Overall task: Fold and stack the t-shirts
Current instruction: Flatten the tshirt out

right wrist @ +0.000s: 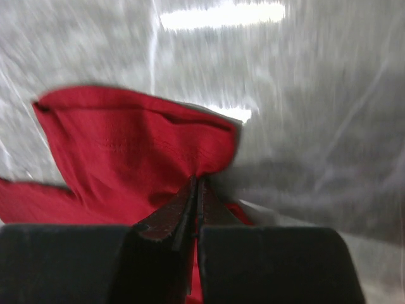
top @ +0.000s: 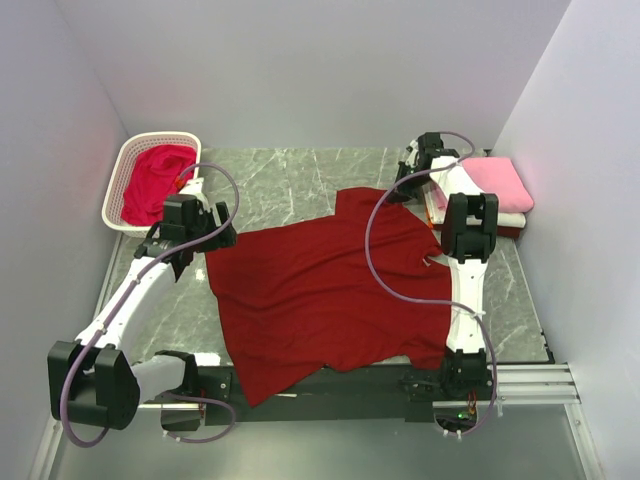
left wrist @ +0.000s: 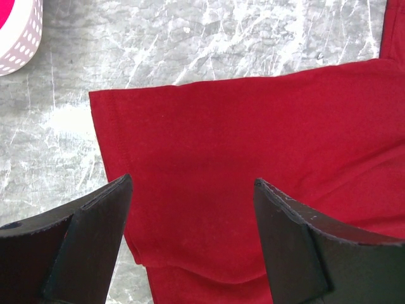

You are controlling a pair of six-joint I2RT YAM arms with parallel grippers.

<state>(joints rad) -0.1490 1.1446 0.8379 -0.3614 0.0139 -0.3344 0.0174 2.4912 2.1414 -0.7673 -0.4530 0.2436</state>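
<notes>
Two claws: left claw point(left wrist: 193, 183) gaping, empty, above the dark red shirt point(top: 330, 290); right claw point(right wrist: 197, 190) clamped on its hemmed edge (blurred view).
Spread: flat, middle of the surface point(top: 290, 180).
Top view: crimson shirt point(top: 155, 180) in basket point(top: 160, 136), 10 o'clock; pink shirt point(top: 497, 180) folded, 2 o'clock.

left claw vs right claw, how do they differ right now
The left claw stands wide open over the dark red t-shirt, gripping nothing; the right claw is shut, pinching its cloth. The left claw is nearer the basket, the right claw nearer the pink folded shirt. Both are at that same shirt.
</notes>
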